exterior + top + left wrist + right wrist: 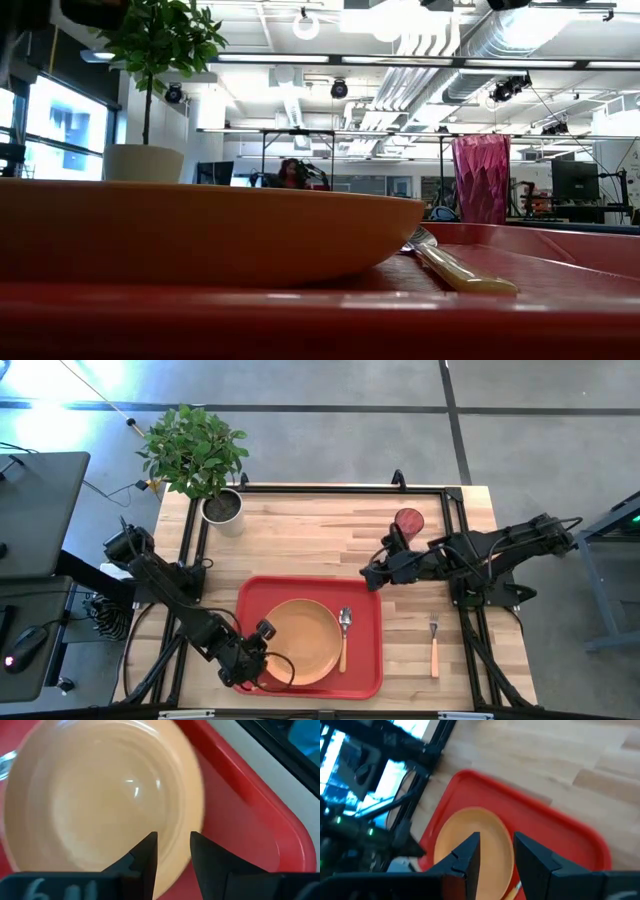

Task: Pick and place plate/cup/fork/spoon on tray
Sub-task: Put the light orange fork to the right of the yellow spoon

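Note:
The orange plate (300, 640) lies flat on the red tray (365, 595). The tan-handled spoon (344, 635) lies on the tray beside the plate's right side. The fork (434, 645) lies on the wooden table to the right of the tray. The dark red cup (408, 522) stands upright on the table at the far right. My left gripper (262, 658) is slightly open over the plate's near-left rim (192, 810), with nothing between its fingers. My right gripper (368, 575) is slightly open and empty by the tray's far right corner, with the cup just behind it.
A potted plant in a grey pot (222, 508) stands at the table's far left. A black frame (320, 488) runs along the table's far edge and sides. Bare wood lies between the tray and the cup, and around the fork.

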You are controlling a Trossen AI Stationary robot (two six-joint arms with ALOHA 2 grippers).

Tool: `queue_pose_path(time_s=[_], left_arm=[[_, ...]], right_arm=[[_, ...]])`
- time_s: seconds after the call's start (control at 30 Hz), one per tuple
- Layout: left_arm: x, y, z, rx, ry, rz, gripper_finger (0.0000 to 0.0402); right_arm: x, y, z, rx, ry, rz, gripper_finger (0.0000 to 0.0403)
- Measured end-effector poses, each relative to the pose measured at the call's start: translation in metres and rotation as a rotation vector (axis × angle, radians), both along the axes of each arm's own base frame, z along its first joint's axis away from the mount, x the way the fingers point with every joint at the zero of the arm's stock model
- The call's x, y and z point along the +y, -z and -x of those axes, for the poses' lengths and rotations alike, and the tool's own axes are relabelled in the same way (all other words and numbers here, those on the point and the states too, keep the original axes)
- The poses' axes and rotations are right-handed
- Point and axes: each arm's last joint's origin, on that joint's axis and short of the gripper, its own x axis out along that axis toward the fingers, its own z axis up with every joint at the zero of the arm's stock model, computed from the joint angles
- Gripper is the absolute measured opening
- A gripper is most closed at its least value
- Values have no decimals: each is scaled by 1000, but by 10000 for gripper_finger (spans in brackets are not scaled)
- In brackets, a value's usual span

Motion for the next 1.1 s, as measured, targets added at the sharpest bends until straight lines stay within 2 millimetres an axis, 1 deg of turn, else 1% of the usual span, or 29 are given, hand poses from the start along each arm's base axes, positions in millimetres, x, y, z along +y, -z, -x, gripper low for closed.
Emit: queue_pose_path(time_s=[0.1,0.23,0.33,0.47,0.73,0.9,1.03,1.1], left_arm=[[3,-6,-2,16,-70,10,104],[8,-10,-5,50,-216,57,104],[13,-8,-5,81,-326,80,104],[19,-7,-4,125,-416,73,104],[28,-7,-3,156,-460,44,104],[33,-11,-2,155,-427,22,104],[43,-21,-1,142,-425,27,104],[49,-28,0,127,-437,40,103]], right_arm=[[12,0,4,-1,-38,-13,107],[30,3,10,7,-59,-58,107],[46,12,14,48,-71,-87,107],[67,27,16,125,-58,-121,107],[102,57,21,272,40,-202,107],[121,76,29,410,109,-260,107],[136,91,37,536,142,-295,107],[143,97,40,573,150,-307,107]])
